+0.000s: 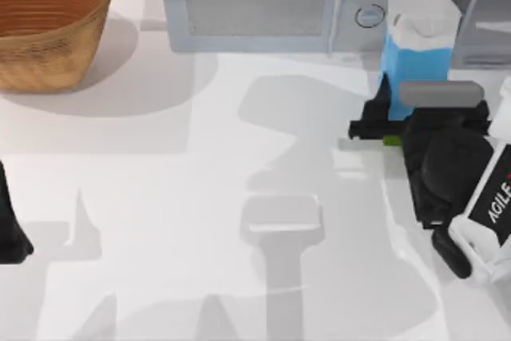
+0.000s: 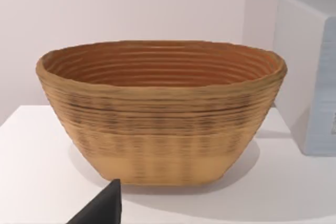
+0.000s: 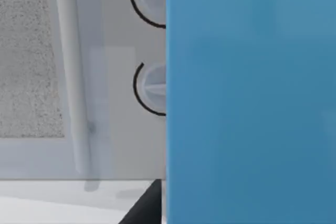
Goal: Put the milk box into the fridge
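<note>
Two arms share a smooth white counter (image 1: 200,197). At the far left edge, the left claw (image 1: 9,233) sits parked as a black shape low at the counter's side; whether its fingers are apart or together cannot be told. Behind it, in the back left corner, stands a wicker basket (image 1: 44,25), round-bodied, ribbed in coils, wider at the rim than at the base. Along the back edge, right of the basket, sits the light grey microwave (image 1: 263,1), boxy, with a speckled mesh window and two round knobs. The middle of the counter lies bare, giving wide room to move. At the right, the milk box (image 1: 417,53) stands upright just in front of the microwave's knobs, its long axis vertical, white top up, smooth blue sides. The right claw (image 1: 383,121) is at its lower part, a black finger against its left side; whether it clamps the carton cannot be told. Behind the carton, in the back right corner, the dark grey fridge (image 1: 479,5) stands close.
</note>
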